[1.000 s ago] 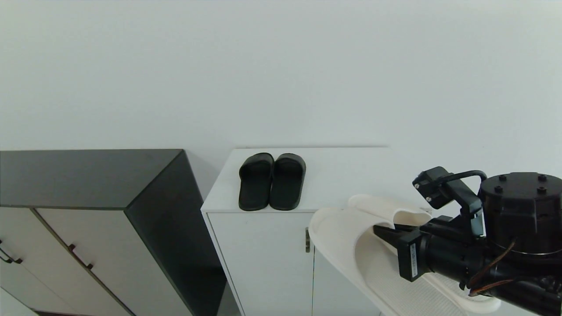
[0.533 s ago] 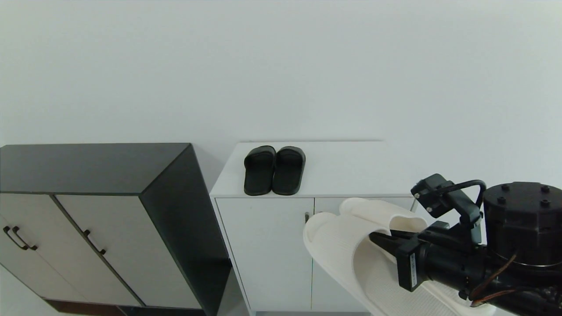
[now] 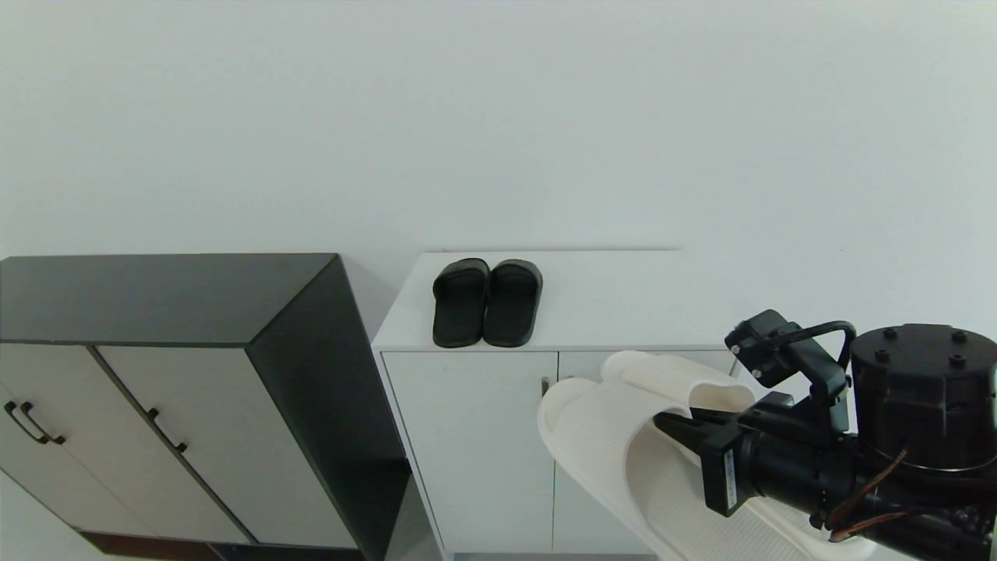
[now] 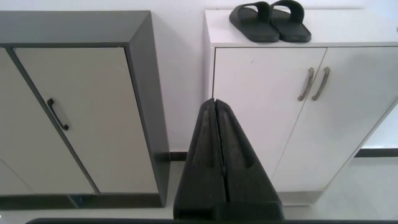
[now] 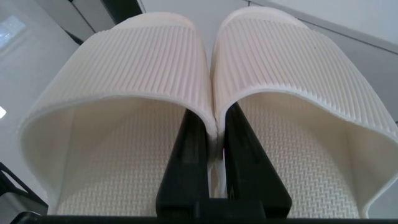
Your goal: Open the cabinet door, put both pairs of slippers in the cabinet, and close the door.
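A dark-topped cupboard (image 3: 167, 296) with pale doors stands just left of the white cabinet (image 3: 467, 444). Out in front of the white cabinet's left side, well apart from it, the left gripper (image 4: 215, 109) has its fingers pressed flat together with nothing between them. Both doors of the white cabinet are closed, their two handles (image 4: 314, 84) side by side at the middle seam. The black slippers (image 3: 487, 302) lie as a pair on the white cabinet's top, toward its left half. In front of the white cabinet's right door, the right gripper (image 3: 678, 425) pinches the cream slippers (image 3: 623, 436) together, clamped on the adjoining inner edges of their straps (image 5: 214, 118).
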Tool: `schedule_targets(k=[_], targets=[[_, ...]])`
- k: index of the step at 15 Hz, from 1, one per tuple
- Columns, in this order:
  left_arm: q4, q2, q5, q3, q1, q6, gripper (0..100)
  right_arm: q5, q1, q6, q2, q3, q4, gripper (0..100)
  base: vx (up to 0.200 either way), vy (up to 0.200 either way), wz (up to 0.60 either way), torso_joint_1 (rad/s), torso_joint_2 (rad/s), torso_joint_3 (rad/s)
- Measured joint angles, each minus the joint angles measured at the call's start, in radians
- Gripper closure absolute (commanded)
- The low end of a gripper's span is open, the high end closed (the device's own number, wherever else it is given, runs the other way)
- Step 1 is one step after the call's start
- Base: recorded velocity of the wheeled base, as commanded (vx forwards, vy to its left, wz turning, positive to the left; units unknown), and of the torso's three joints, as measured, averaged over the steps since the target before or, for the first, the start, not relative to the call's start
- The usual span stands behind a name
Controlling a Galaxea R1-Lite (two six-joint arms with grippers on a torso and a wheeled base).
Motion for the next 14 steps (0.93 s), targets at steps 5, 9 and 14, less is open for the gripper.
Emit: schedule_targets(k=[5, 9, 14], targets=[[0.000, 0.000, -0.002, 0.000, 0.000, -0.010, 100, -0.001, 0.000, -0.001, 0.016, 0.023, -0.033, 100, 0.000, 0.000, 0.00, 0.000, 0.00, 0.000], [-0.001, 0.000, 0.003, 0.000, 0.000, -0.009, 0, -0.005, 0.000, -0.006, 0.012, 0.035, -0.058, 100, 0.000, 0.000, 0.00, -0.144, 0.33, 0.178], [0.000, 0.000, -0.001, 0.000, 0.000, 0.003, 0, -0.001, 0.000, -0.016, 0.012, 0.054, -0.058, 100, 0.000, 0.000, 0.00, -0.197, 0.45, 0.254]])
